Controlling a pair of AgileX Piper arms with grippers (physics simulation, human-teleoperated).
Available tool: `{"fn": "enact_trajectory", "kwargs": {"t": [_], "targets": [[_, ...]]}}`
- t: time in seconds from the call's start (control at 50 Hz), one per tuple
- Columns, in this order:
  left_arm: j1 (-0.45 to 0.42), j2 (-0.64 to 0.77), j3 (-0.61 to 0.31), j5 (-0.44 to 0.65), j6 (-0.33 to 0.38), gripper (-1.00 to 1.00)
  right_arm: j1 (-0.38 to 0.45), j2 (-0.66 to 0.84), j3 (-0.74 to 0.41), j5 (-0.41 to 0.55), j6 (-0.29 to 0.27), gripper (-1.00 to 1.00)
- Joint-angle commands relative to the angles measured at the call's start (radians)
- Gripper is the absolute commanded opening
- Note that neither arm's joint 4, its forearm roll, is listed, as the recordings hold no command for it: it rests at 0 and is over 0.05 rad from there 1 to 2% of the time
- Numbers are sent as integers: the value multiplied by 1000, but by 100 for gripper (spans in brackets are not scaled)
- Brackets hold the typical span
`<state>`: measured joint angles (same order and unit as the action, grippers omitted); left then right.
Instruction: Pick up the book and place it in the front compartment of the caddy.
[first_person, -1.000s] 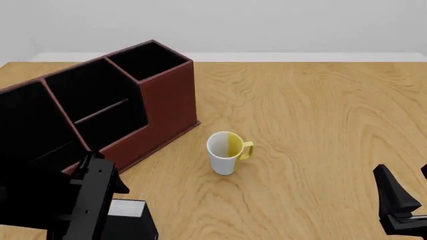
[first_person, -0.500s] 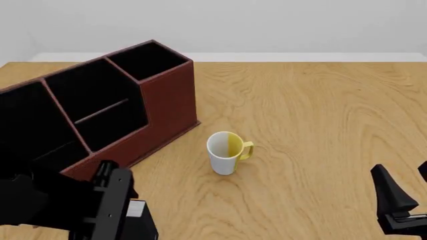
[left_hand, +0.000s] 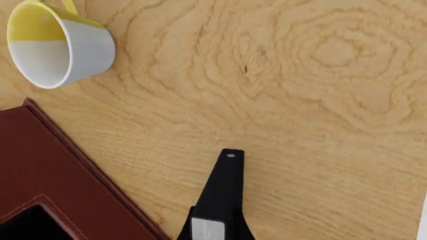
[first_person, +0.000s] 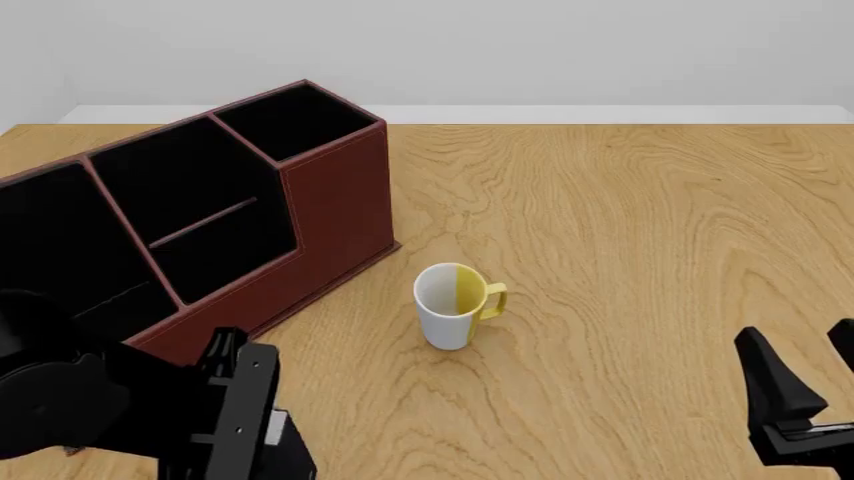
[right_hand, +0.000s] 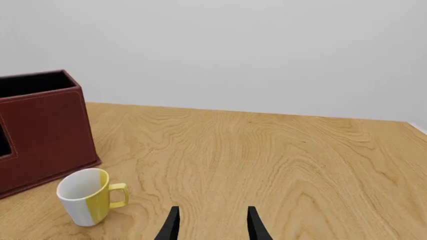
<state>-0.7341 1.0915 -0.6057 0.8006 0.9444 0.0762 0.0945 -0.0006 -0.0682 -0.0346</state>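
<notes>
Reddish-brown stepped caddy is seen at ten o'clock; right gripper parted, empty; left gripper's state cannot be told.

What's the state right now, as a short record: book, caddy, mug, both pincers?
book: mostly hidden under the left arm, only a pale sliver shows
left pincer: low at the book, open or shut unclear
right pincer: open, empty, near right of table
front compartment: no book inside
caddy: left side of table
mug: upright, apart from caddy
</notes>
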Motion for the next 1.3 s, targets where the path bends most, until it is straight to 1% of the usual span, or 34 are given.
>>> {"fn": "enact_trajectory", "kwargs": {"t": [0.02,0.04,0.08,0.12,0.14,0.18,0.22,0.32,0.34,0.36,0.38,0.42,0.46,0.48,0.58,0.64,0.66,0.74,0.9,0.92,0.96,0.98,1.0,1.04,1.06,1.08,1.1,1.12,1.18,1.2,1.22,1.24,1.26,1.3], "targets": [[27,9,20,-15,43,-100,1,23,0,-16,-4,100],[35,16,13,-22,44,-100,1,25,0,-18,-5,100],[11,-2,13,3,28,-100,1,33,0,-25,-6,100],[15,-1,7,7,27,-100,2,35,0,-26,-6,100],[-10,-18,13,41,12,-100,2,34,0,-24,-6,100],[9,-22,9,25,34,-100,2,28,0,-18,-6,100],[-14,-44,-4,71,19,-100,0,19,0,-11,-5,100],[-2,-62,-43,120,33,-100,-1,20,0,-12,-3,100],[-13,-82,-50,154,33,-100,0,18,0,-11,-2,100],[-3,-90,-61,153,50,-100,0,17,0,-11,-2,100],[1,-84,-71,158,45,-100,0,17,0,-10,-2,100],[-26,-107,-103,206,26,-100,0,11,1,-8,0,100],[-24,-109,-127,217,24,-100,-1,4,0,-4,1,100],[-30,-120,-150,249,23,-100,-2,-8,0,3,2,100],[-9,-138,-190,297,55,-100,-6,-24,0,12,9,100],[-14,-146,-231,343,51,-100,-10,-38,-1,21,14,100],[-9,-152,-245,356,62,-100,-10,-41,-1,24,14,100],[-26,-147,-322,413,35,-100,-16,-66,-5,45,22,100],[-46,-97,-377,419,-8,-100,-27,-92,-18,70,44,100],[-20,-87,-404,419,2,-100,-26,-93,-19,70,45,100],[-21,-73,-418,419,-11,-100,-25,-93,-18,69,49,100],[24,-52,-441,419,-4,-100,-26,-93,-20,69,55,100],[12,-50,-449,419,-7,-100,-27,-93,-22,70,58,100],[56,-22,-459,419,-16,-100,-29,-90,-25,67,67,100],[26,-17,-476,419,-50,-100,-29,-90,-26,67,69,100],[0,-21,-480,419,-60,-100,-30,-90,-26,67,72,100],[24,-10,-494,419,-66,-100,-30,-90,-27,66,77,100],[12,-1,-502,419,-92,-100,-30,-90,-28,66,79,100],[4,-9,-491,419,-88,-100,-30,-89,-30,65,87,100],[33,-13,-479,419,-60,-100,-31,-89,-31,65,92,100],[104,-9,-483,419,-20,-100,-32,-89,-33,66,95,100],[122,2,-487,419,-27,-100,-33,-89,-34,66,98,100],[85,-2,-478,419,-48,-100,-34,-89,-35,66,102,100],[85,-2,-478,419,-48,-100,-34,-89,-35,66,102,100]]}}
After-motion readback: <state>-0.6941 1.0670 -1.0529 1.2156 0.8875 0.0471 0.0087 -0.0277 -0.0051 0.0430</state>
